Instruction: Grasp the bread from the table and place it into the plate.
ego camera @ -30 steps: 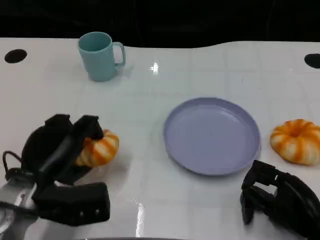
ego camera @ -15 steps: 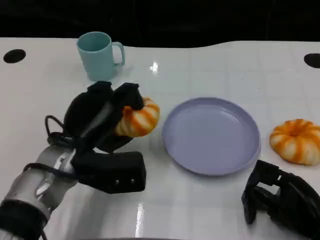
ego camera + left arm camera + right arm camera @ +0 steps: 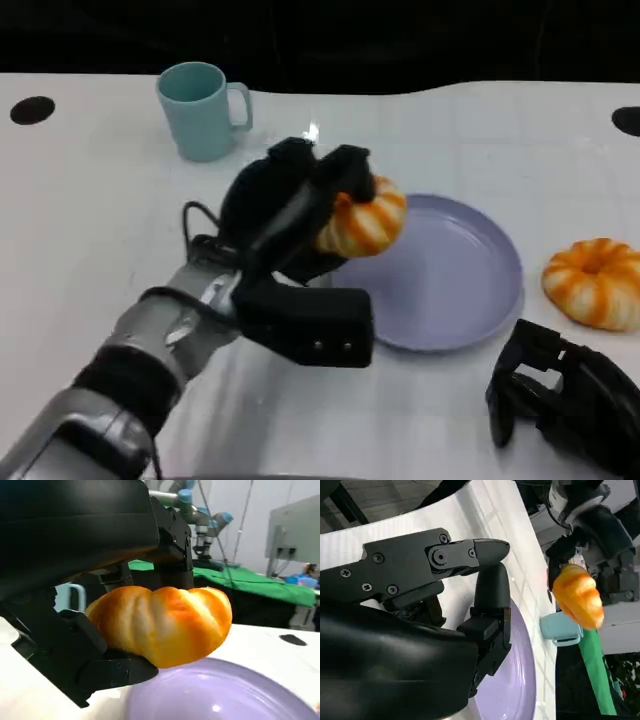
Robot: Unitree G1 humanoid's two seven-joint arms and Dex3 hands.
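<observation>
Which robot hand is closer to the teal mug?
The left. The left robot hand hovers by the plate, holding bread, not far from the mug. The right robot hand sits far across.

The left robot hand (image 3: 300,205) hides part of the bread (image 3: 362,222).

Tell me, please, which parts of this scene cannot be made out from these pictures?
- Far side of the held bread: head view, hidden by the left hand.
- Near part of the plate: left wrist view, cut off by the picture's edge.
- Second bread: head view, cut off at the right edge.
- Right hand: head view, cut off at the corner, so its grip is unclear.
</observation>
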